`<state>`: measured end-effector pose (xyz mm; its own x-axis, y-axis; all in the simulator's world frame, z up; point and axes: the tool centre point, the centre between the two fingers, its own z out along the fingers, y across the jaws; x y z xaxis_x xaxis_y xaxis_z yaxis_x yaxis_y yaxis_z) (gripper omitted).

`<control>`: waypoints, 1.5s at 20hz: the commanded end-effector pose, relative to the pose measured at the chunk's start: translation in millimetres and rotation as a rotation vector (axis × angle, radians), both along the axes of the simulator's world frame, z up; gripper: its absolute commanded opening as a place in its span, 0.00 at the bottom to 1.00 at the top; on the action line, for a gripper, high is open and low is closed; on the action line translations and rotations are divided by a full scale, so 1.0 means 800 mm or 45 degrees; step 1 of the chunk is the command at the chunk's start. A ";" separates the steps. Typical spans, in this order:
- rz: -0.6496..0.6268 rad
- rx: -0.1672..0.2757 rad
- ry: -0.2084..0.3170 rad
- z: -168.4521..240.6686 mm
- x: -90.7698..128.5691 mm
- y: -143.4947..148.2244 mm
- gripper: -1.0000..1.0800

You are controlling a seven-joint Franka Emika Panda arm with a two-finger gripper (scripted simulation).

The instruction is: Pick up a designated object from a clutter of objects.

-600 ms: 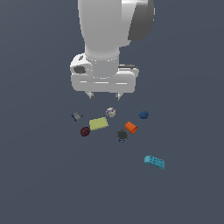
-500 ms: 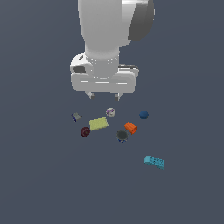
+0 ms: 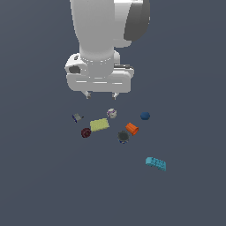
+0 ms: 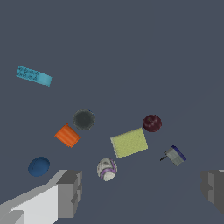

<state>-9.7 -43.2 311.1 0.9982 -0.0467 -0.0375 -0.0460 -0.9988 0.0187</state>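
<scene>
Nothing moved: bumpy teal block point(image 3: 156, 163) (elongated)

gripper point(image 3: 102, 94) hangs open above clutter of objects point(image 3: 109, 123), cyan block point(image 3: 156, 163) lying well apart at near right

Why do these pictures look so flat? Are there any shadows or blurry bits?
Exterior view: even light, no cast shadows under the cyan block or the orange cylinder; small things look soft and coarse. Wrist view: sharper, the yellow-green slab shows its texture, no glare; the gripper fingers sit cropped at the picture's edge.
</scene>
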 end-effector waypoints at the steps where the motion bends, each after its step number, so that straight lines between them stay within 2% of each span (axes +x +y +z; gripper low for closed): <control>1: 0.000 0.000 0.001 0.000 -0.001 -0.001 0.96; 7: 0.051 -0.006 0.002 -0.006 0.010 0.006 0.96; 14: 0.219 -0.022 0.004 -0.026 0.042 0.031 0.96; 20: 0.459 -0.034 0.007 -0.060 0.084 0.070 0.96; 30: 0.942 -0.027 0.007 -0.144 0.152 0.163 0.96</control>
<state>104.8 75.0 207.1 0.8045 0.5918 -0.0505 0.5937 -0.8037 0.0396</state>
